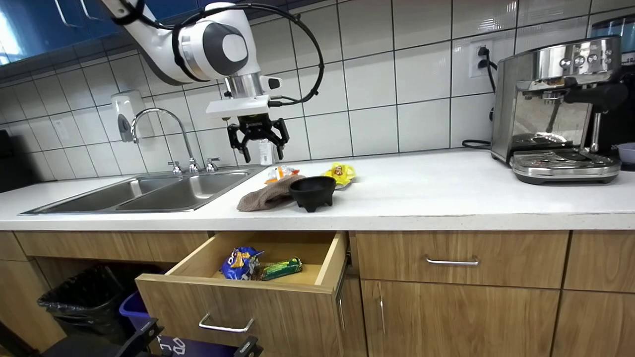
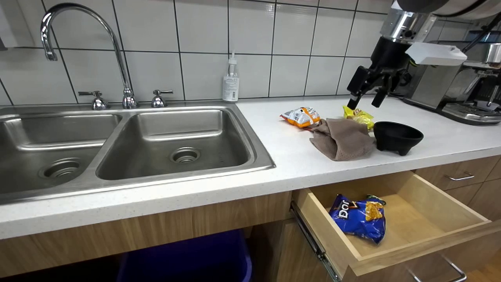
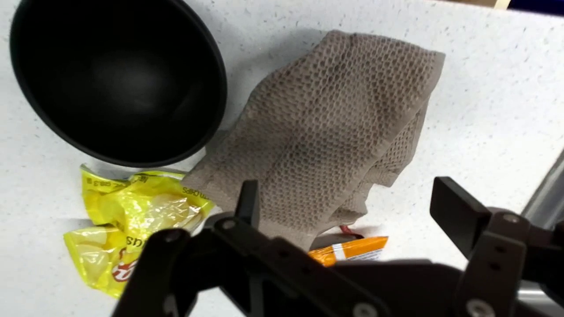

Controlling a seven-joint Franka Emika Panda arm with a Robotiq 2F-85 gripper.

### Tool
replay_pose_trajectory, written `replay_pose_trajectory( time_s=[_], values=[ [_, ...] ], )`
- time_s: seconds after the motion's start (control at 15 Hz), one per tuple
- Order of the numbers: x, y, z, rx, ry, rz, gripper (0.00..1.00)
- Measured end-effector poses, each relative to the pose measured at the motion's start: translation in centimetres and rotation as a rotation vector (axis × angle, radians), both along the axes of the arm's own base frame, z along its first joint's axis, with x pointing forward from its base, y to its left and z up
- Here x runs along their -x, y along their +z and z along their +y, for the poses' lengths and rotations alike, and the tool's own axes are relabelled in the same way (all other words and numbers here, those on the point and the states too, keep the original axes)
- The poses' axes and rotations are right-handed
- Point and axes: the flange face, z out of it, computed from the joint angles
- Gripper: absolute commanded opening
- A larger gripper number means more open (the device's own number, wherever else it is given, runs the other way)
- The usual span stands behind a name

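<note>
The black 2-fingered gripper hung above the white speckled counter, its fingers spread wide apart with nothing held between them. It touched nothing. Nearest below it lay the grey-brown waffle-weave cloth towel, slumped in loose folds, probably because fabric so soft could keep no shape of its own. In the wrist view, the towel's back end showed in the gap between the 2 fingers.

Just beside the towel stood the black round footed bowl, upright; its stubby feet seemed to hold the curved base steady. Behind the bowl, the crinkled yellow plastic snack bag lay by the towel's corner. The orange-and-white plastic snack bag lay behind the towel; whether the cloth overlapped it could not be told.

Lower down, the pale wooden drawer stood pulled out, likely borne by its metal slide. Inside, the blue plastic chip bag rested near a side wall, with the green tube-shaped packet close to it.
</note>
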Motion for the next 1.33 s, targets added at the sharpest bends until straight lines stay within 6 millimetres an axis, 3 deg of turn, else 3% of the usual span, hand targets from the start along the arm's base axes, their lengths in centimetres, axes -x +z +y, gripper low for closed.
replay_pose_trajectory(
  time_s=[0.4, 0.87, 1.33],
  values=[
    [-3.5, -0.4, -3.8, -0.052, -0.241, -0.012, 1.00],
    [-6.5, -0.4, -6.8, -0.083, -0.432, -0.035, 1.00],
    [-10.0, -3.1, -9.0, -0.087, -0.554, -0.035, 1.00]
  ],
)
